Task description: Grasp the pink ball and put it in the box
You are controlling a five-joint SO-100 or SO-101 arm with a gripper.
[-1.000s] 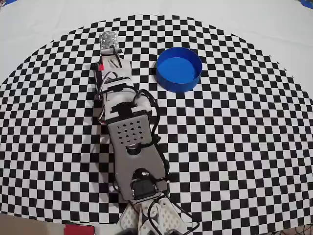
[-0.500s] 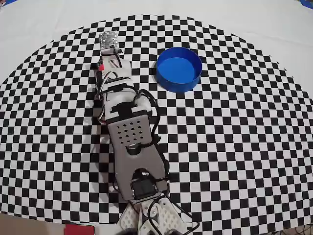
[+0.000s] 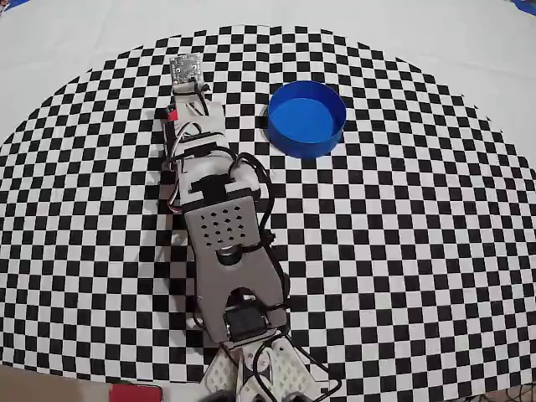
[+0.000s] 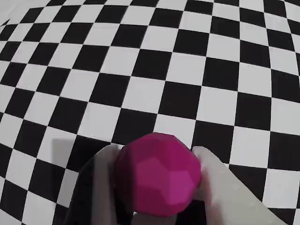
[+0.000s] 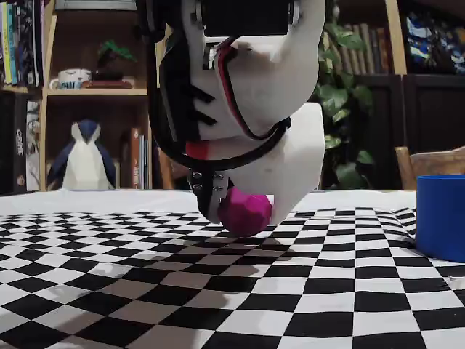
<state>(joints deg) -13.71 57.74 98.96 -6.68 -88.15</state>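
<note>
Claw (image 4: pixel 157 187) clamps pink ball (image 4: pixel 158 174) above checkered cloth (image 4: pixel 154 61).

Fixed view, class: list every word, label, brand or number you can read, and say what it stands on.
No text reads for certain.
Tall book spine at the left edge: white vertical letters, too blurred to read.
Other book spines on the shelves: too small to read.
Pink ball, tool, blue box, penguin figure, mug: no text visible.

faceted magenta pink ball (image 4: pixel 158 180) off the checkered cloth; round blue box (image 3: pixel 306 118) well apart
</note>
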